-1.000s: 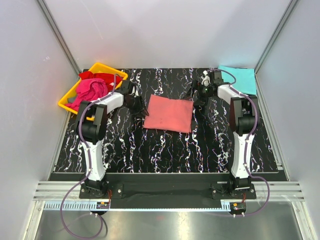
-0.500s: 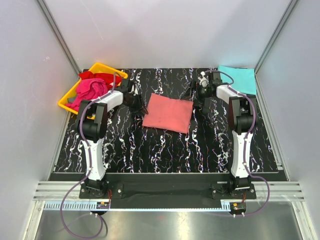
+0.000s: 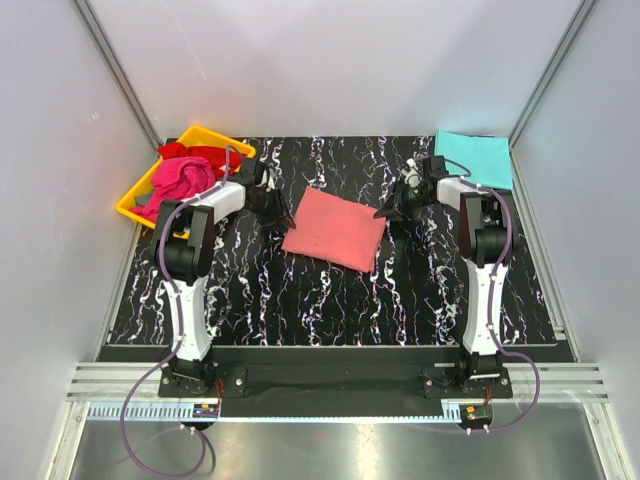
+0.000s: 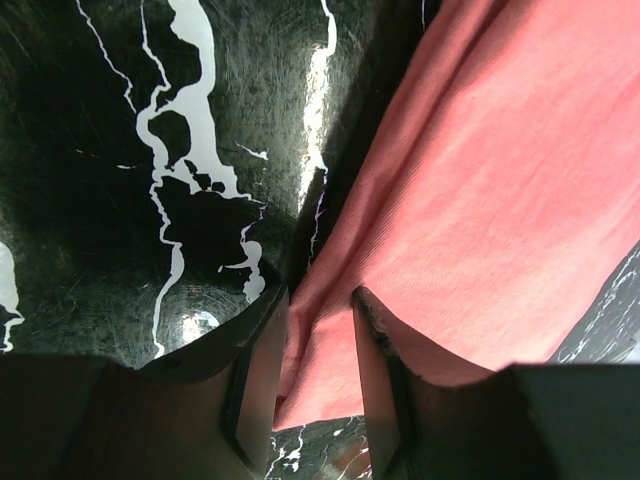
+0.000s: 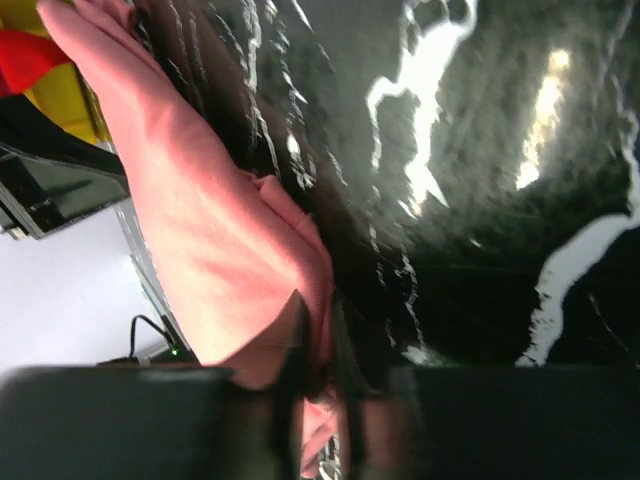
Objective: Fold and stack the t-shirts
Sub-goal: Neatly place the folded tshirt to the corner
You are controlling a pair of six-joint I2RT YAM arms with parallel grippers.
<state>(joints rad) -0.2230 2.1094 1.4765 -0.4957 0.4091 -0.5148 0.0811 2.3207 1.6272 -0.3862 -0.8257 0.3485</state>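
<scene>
As the left gripper (image 4: 320,300) and right gripper (image 5: 318,312) pinch its opposite edges, the salmon-pink t-shirt (image 3: 335,228) sits folded on the table (image 3: 330,295).
Both jaws stand narrow, clamped on cloth; the turquoise t-shirt (image 3: 475,158) lies flat far right, and the magenta t-shirt (image 3: 180,178) and red t-shirt (image 3: 207,153) heap in the yellow tray (image 3: 133,207).

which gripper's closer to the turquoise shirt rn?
Right. The right gripper is at the right edge of the pink shirt, left of the turquoise shirt on its near side; the left gripper is across at the pink shirt's left edge.
</scene>
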